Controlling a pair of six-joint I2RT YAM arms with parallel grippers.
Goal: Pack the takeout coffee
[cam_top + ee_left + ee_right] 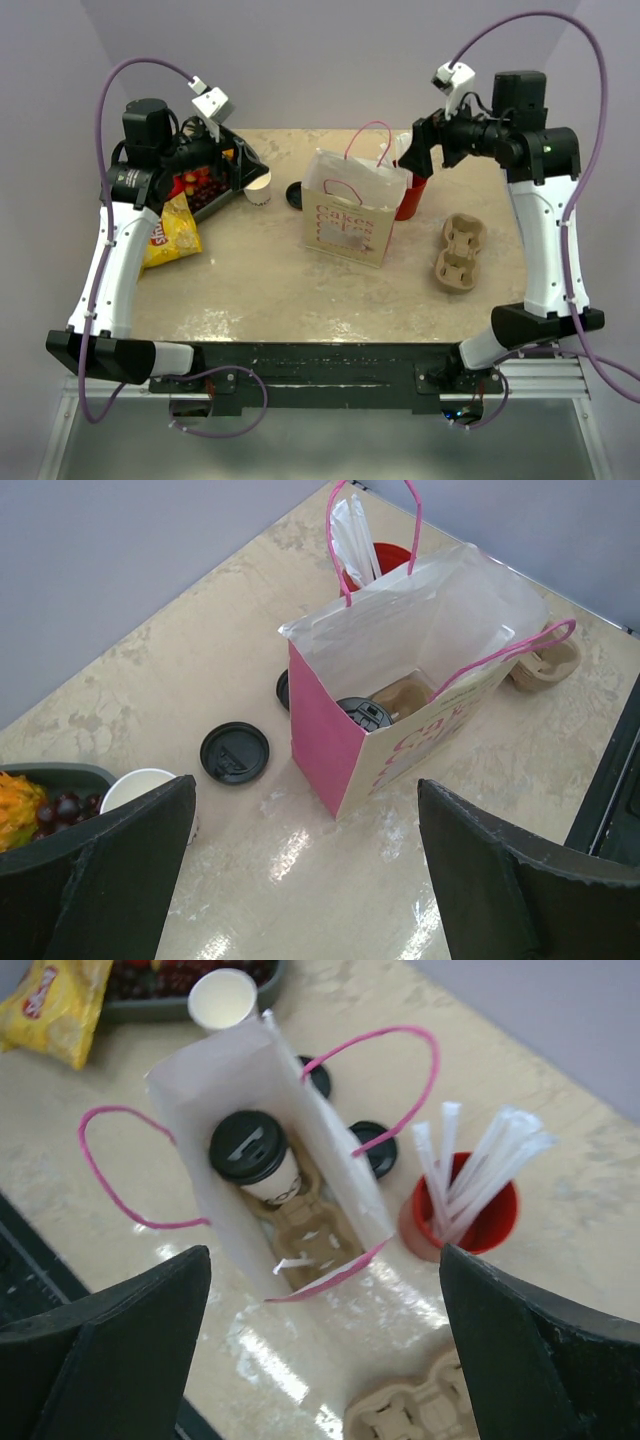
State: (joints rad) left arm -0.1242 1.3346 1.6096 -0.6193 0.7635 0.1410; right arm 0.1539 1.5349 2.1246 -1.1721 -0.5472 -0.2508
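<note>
Takeout coffee, a small tapered white paper cup with a round black plastic lid, sits upright inside the pink-and-white paper gift bag on the desk; probably light, thin-walled, crushable; I'd grab mid-wall, not the lid; right gripper and left gripper both gape wide, empty.

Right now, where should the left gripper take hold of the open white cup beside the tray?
Take the white cup by its side wall just below the rolled rim, coming down from above. It stands upright, open, narrowing downward, so the rim should stop slipping; the tray crowds one side.
</note>
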